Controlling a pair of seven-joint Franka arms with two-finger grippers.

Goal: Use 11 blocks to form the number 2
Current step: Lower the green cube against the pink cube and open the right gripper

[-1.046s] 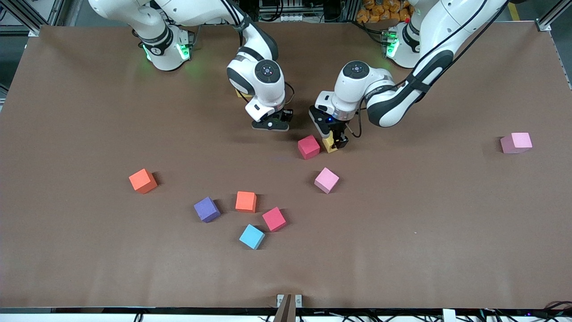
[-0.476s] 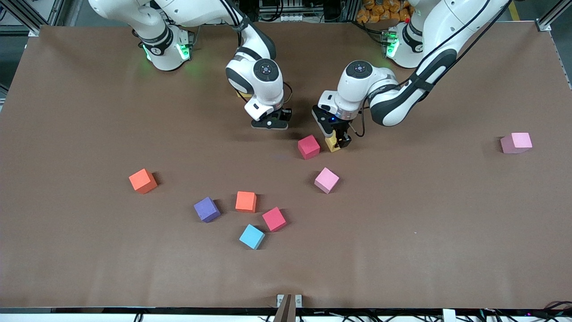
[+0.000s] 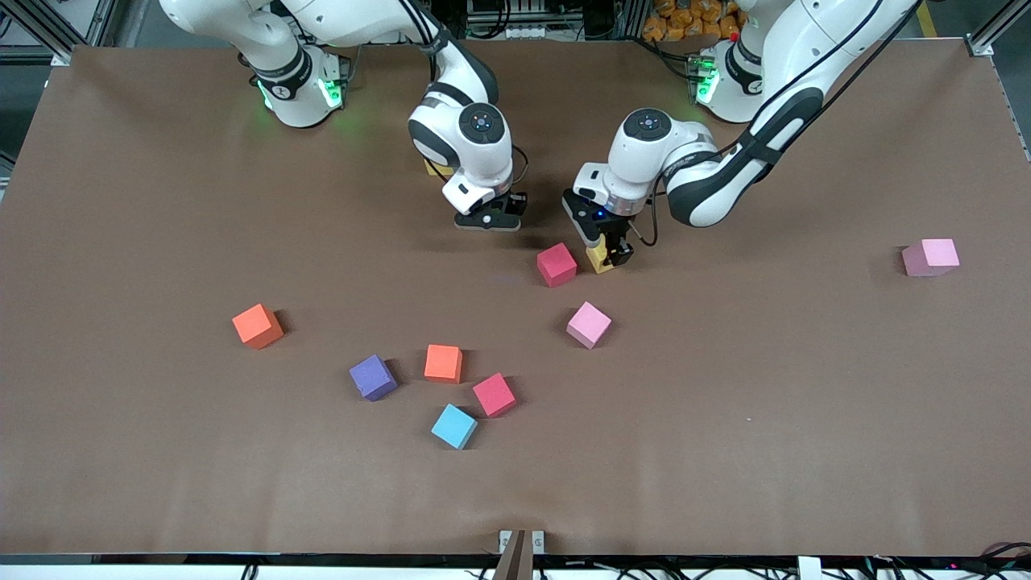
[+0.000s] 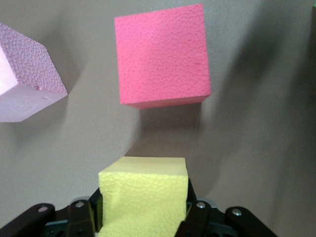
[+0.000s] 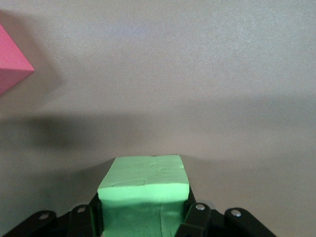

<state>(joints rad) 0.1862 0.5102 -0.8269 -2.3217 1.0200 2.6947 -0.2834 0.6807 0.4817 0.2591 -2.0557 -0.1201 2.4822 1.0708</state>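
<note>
Front view, progress: no part of the number 2 is laid out; the blocks lie loose and scattered on the table [image 3: 805, 419], so nearly all the building is left.
Left gripper [image 3: 606, 256]: clenched on a yellow block [image 4: 143, 197], low beside the red block [image 3: 556, 265], at its 3 o'clock.
Right gripper [image 3: 486, 222]: grasping a green block [image 5: 144, 190], over bare table at about 10 o'clock from the red block.
Loose near centre: pink block [image 3: 589, 325] at 5 o'clock from the red one.
Loose cluster: orange block [image 3: 443, 363], purple block [image 3: 373, 377], second red block [image 3: 494, 395], light blue block [image 3: 454, 426].
Outliers: another orange block [image 3: 258, 325] toward the right arm's end; another pink block [image 3: 930, 257] toward the left arm's end.
Judgement: two cubes in hand, placement probably about to start around the red block.
</note>
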